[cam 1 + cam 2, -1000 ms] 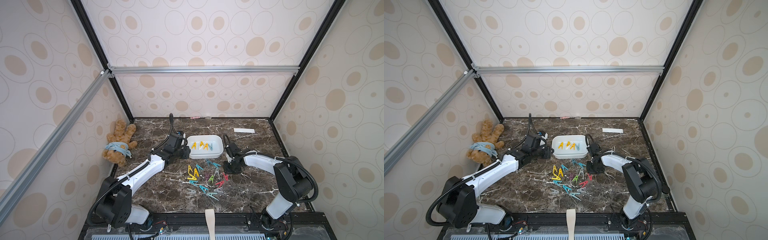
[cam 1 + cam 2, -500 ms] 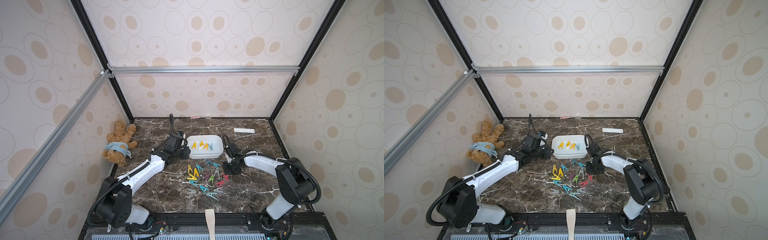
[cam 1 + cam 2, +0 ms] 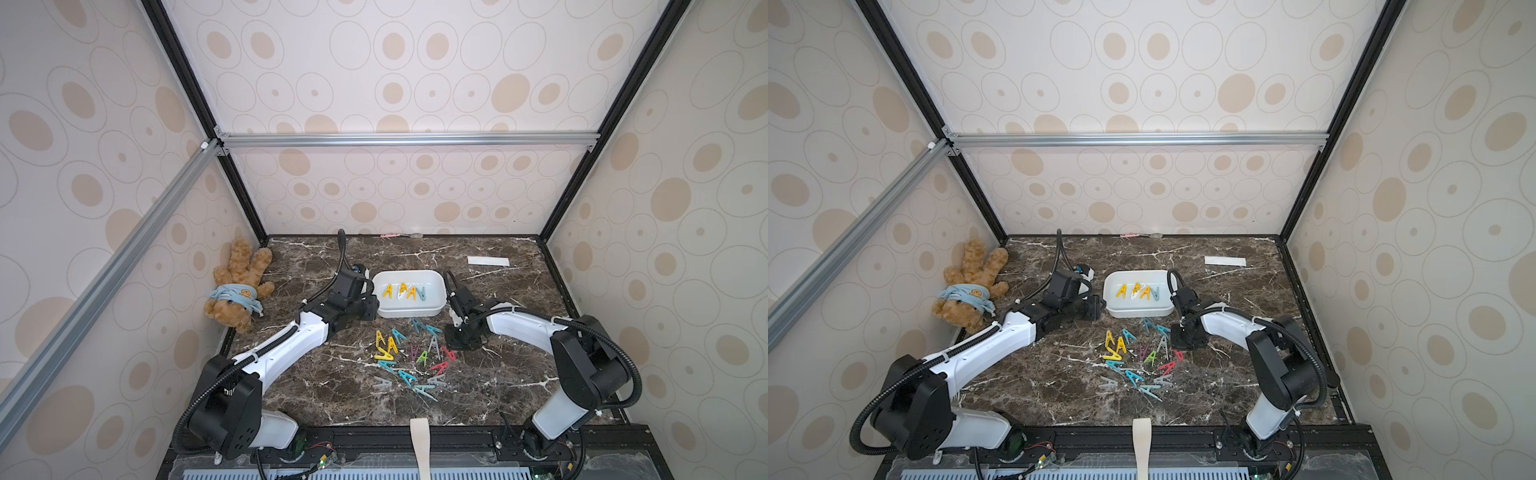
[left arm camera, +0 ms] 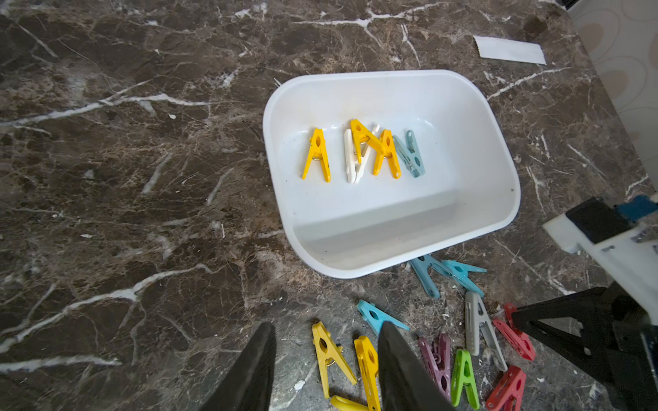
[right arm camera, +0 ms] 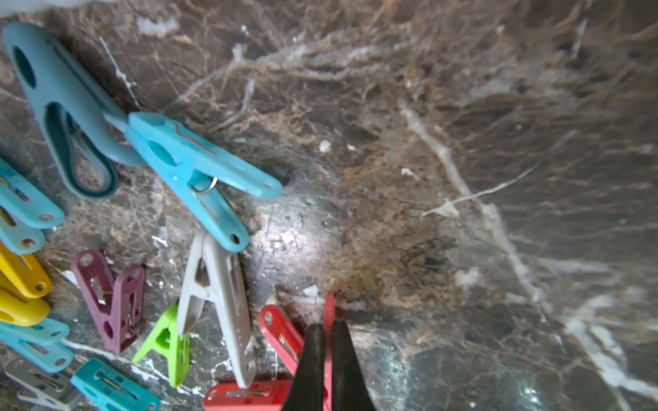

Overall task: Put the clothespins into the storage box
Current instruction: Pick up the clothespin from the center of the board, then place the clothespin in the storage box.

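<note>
Five clothespins [image 4: 317, 153] in storage box [image 4: 480, 149] (white), red clothespin [image 5: 329, 313] pinched

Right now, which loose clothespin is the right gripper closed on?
The red clothespin next to the grey one: the shut right gripper pinches one of its legs. The other red one lies free.

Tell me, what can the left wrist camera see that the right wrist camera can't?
Only the left wrist view looks inside the storage box, with five clothespins in it, and shows the paper strip. Only the right wrist view shows the right end effector shut on one leg of the red clothespin. Both show the grey clothespin, the green clothespin and the purple clothespin lying on the marble table.
</note>
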